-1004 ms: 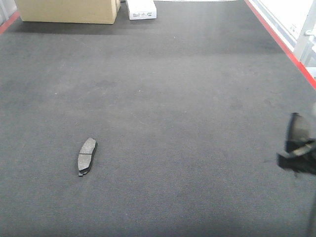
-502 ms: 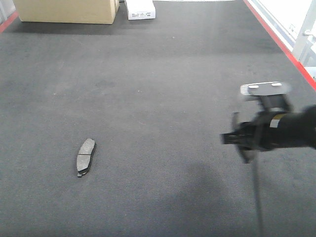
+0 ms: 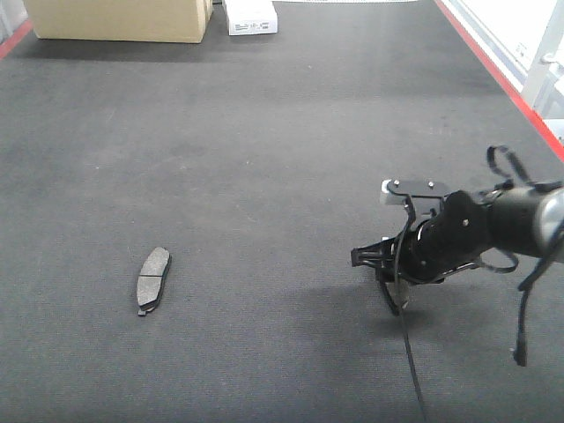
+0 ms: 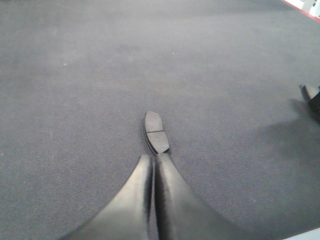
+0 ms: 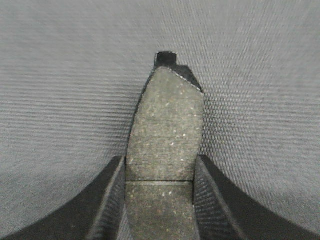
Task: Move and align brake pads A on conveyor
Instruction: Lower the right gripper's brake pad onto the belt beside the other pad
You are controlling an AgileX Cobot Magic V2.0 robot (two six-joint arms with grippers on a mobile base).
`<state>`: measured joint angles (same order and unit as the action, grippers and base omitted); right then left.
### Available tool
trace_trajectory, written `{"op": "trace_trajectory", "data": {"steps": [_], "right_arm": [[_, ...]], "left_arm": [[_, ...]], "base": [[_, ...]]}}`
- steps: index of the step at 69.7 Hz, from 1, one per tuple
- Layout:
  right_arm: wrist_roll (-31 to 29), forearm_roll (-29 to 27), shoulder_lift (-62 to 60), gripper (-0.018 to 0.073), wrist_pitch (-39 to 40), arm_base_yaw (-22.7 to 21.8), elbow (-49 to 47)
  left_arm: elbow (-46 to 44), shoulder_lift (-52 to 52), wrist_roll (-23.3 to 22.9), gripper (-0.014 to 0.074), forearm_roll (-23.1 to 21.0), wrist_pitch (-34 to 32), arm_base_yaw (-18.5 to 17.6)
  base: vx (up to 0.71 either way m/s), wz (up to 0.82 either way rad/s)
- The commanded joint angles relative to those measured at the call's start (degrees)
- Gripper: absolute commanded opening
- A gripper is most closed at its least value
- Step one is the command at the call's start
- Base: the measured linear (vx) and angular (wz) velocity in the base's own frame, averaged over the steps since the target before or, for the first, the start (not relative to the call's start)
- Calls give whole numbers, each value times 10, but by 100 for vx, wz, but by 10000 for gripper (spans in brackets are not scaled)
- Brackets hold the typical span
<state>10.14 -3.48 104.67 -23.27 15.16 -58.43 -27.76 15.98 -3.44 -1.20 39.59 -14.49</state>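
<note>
Swings the right gripper in from the right edge and down, close over the conveyor, clamped on one brake pad (set-down looks imminent). Leaves the left gripper pinched shut, empty, high up and well away from the second pad, lying flat, well apart from the first.

The conveyor is a matt charcoal belt, cloth-like and slightly fuzzy, with a fine ribbed weave up close and a smooth red strip at its edge. The brake pad in the right gripper has a rough, gritty grey-brown face with pale specks. That gripper's fingers look like matt black plastic with ribbed inner faces. The left gripper is smooth black with a soft sheen. The box is plain matt cardboard.
</note>
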Motion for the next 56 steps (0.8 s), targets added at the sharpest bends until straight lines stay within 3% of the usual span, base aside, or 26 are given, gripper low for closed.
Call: {"op": "trace_trajectory", "data": {"steps": [1,32,56], "right_arm": [[-2,1,-14,46,59,-1,-18],[-3,3,-8,76,93,-1,-18],[-3,4,-8,263,99,-1,-18]], "left_arm": [[-14,6,-1,-6,-2,-39,-4],[-14,6,-1,-6,-2,-39,-4],[-14,6,-1,-6,-2,-39,-4]], "base": [[0,0],[0,0],[0,0]]}}
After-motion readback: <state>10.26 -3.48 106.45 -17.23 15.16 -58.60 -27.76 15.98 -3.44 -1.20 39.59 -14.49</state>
